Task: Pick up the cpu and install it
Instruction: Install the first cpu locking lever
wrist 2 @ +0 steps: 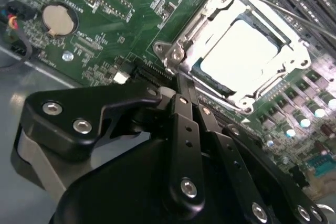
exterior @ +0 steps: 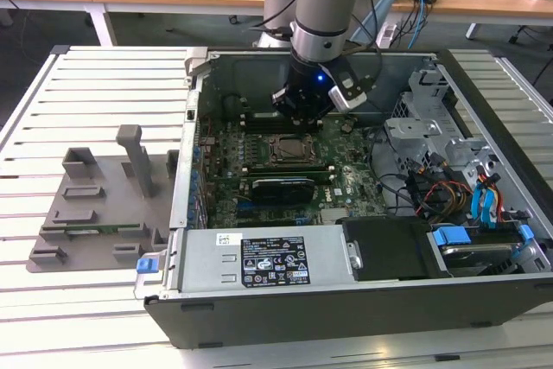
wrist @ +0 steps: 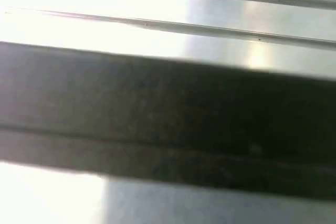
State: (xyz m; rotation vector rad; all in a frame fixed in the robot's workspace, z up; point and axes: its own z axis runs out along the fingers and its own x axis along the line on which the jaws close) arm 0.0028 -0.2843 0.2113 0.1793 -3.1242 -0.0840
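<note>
The cpu (wrist 2: 239,56) sits in the socket frame (wrist 2: 181,45) on the motherboard (wrist 2: 126,19), pale top facing up, inside the open computer case (exterior: 363,291) on the counter (exterior: 95,110). The end effector (wrist 2: 178,85) hangs just above the socket, its fingers (wrist 2: 185,119) pressed together and holding nothing. The grey fixture plate (exterior: 95,205) lies beside the case at the exterior view's left.

Dark blurred band (wrist: 168,124) across bright pale ribbed metal surface (wrist: 157,19).
</note>
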